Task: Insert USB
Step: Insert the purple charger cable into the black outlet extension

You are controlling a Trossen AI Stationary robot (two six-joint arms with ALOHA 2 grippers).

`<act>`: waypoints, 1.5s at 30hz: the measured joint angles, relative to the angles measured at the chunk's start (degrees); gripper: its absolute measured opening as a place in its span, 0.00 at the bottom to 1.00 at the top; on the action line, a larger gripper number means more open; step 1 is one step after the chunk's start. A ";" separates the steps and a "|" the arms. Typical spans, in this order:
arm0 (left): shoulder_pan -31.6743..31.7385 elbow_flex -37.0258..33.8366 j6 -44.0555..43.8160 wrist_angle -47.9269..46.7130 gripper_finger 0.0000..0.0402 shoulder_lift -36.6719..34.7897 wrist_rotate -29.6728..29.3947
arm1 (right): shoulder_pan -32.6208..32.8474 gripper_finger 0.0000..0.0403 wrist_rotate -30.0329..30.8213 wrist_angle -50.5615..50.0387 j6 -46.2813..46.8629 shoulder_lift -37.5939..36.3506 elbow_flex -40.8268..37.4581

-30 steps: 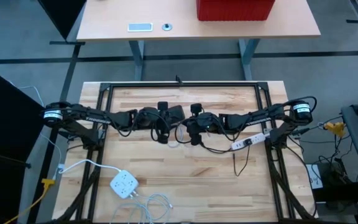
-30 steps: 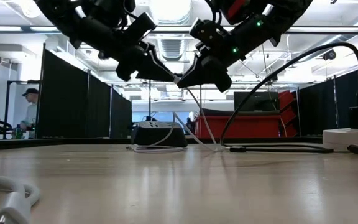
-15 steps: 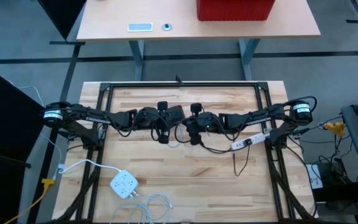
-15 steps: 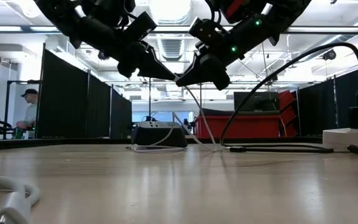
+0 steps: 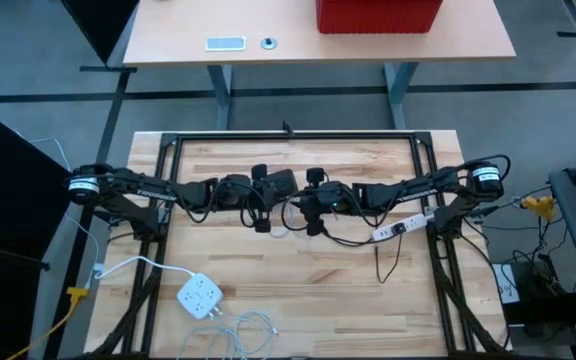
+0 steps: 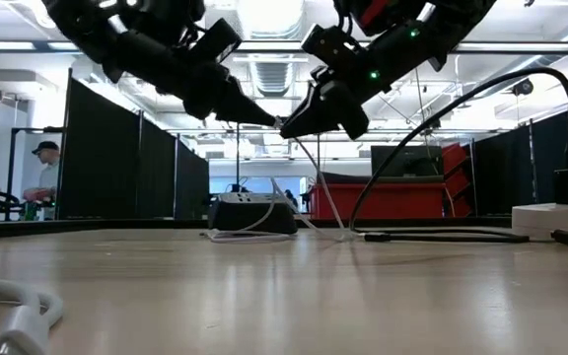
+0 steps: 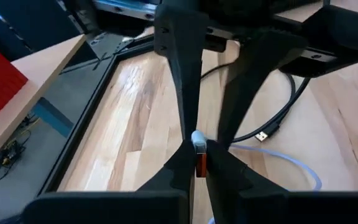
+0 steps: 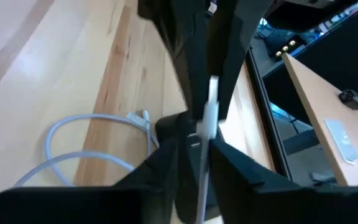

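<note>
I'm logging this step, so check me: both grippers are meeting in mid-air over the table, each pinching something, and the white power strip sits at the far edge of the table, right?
Not quite. The white power strip lies at the near edge, by the left arm's side, as the high view shows. The rest holds: the left gripper pinches a small plug and the right gripper a white cable end, meeting above the table.

Bright, even ceiling light fills the room; in the low view it glares behind both arms, leaving them dark silhouettes. The counter (image 6: pixel 284 296) shows soft sheen. Near each wrist camera the fingers blur; shadows stay faint.
</note>
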 joint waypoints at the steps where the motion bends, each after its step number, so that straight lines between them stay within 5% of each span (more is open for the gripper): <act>1: 0.01 -1.08 -0.44 1.35 0.04 -0.66 0.00 | 0.07 0.25 -0.71 -0.69 -0.08 -0.79 -0.47; 5: -0.70 -7.62 -0.90 13.52 0.04 -4.24 0.42 | 0.07 0.34 -6.17 3.40 1.90 -4.82 -4.12; 10: -0.86 -14.87 -1.03 31.35 0.04 -8.67 12.42 | -0.79 0.37 -8.12 24.75 3.04 -8.77 -12.54; 16: -0.96 -15.99 -1.74 34.69 0.04 -10.53 17.17 | -1.53 0.33 -19.61 47.22 7.06 -4.95 -15.30; 23: -0.97 -14.23 -1.73 34.26 0.04 -8.06 17.62 | -1.16 0.26 -23.44 46.84 7.38 2.56 -9.56; 45: -0.97 -13.70 -1.84 34.14 0.04 -7.45 17.47 | -1.03 0.12 -22.98 43.71 5.90 2.29 -7.58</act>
